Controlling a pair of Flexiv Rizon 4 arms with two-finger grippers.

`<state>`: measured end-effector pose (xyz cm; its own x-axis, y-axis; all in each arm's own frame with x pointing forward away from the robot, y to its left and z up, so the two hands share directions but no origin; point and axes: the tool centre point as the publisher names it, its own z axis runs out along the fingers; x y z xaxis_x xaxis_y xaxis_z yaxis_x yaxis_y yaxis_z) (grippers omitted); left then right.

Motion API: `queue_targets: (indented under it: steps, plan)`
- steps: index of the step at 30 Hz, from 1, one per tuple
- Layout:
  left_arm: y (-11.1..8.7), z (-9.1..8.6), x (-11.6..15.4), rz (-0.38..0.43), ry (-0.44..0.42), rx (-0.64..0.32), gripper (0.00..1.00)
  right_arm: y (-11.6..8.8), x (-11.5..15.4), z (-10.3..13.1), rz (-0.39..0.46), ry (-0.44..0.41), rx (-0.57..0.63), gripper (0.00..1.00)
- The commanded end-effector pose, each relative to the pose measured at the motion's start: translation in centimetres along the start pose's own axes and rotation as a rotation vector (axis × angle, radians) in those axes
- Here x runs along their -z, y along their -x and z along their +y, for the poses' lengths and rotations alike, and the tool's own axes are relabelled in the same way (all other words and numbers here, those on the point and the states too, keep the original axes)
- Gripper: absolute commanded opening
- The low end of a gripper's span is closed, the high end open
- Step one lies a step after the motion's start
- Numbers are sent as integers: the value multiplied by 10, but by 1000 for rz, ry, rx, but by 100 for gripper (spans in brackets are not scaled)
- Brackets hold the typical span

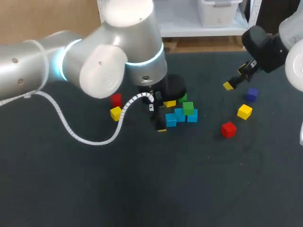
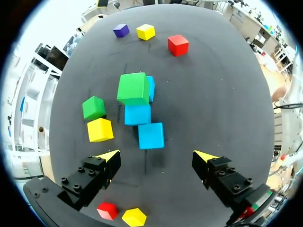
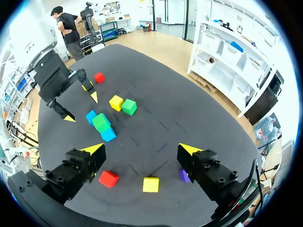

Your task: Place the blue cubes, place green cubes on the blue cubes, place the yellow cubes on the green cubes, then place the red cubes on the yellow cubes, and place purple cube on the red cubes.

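Three blue cubes point(image 2: 151, 135) lie in a cluster mid-table, and one green cube point(image 2: 133, 88) sits on the far one. A second green cube point(image 2: 94, 108) and a yellow cube point(image 2: 100, 129) lie beside them. My left gripper point(image 2: 157, 157) hangs open just short of the nearest blue cube point(image 1: 171, 119), holding nothing. A red cube point(image 2: 107, 210) and a yellow cube point(image 2: 134, 217) lie under its wrist. My right gripper point(image 3: 141, 149) is open and empty, above a red cube point(image 3: 109, 178), a yellow cube point(image 3: 151, 184) and the purple cube point(image 3: 183, 176).
The dark mat point(image 1: 142, 189) covers the table, with a wide bare stretch at the front. My left arm's big elbow point(image 1: 104, 61) and its white cable point(image 1: 85, 137) hang over the table's left half. My left gripper point(image 3: 81, 108) shows beside the cluster in the right wrist view.
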<state>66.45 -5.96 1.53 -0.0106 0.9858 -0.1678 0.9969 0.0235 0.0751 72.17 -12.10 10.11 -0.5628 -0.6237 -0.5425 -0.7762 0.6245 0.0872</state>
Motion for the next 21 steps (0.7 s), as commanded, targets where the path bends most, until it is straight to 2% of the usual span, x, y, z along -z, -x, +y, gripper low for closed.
queue_targets:
  steps: [1, 10, 14, 21]
  plan:
    - [11, 8, -6, 45, -39, 22, 100, 0, 0, 0, -1, 0, 0, 100]
    - [13, 10, -11, 66, -64, 62, 100, 0, 0, 0, -1, 0, 0, 100]
    - [14, 7, -13, 42, -69, 68, 100, 0, 0, 0, -1, 0, 0, 100]
    - [11, 2, -18, 46, -77, 61, 95, 0, 0, 0, -1, 0, 0, 100]
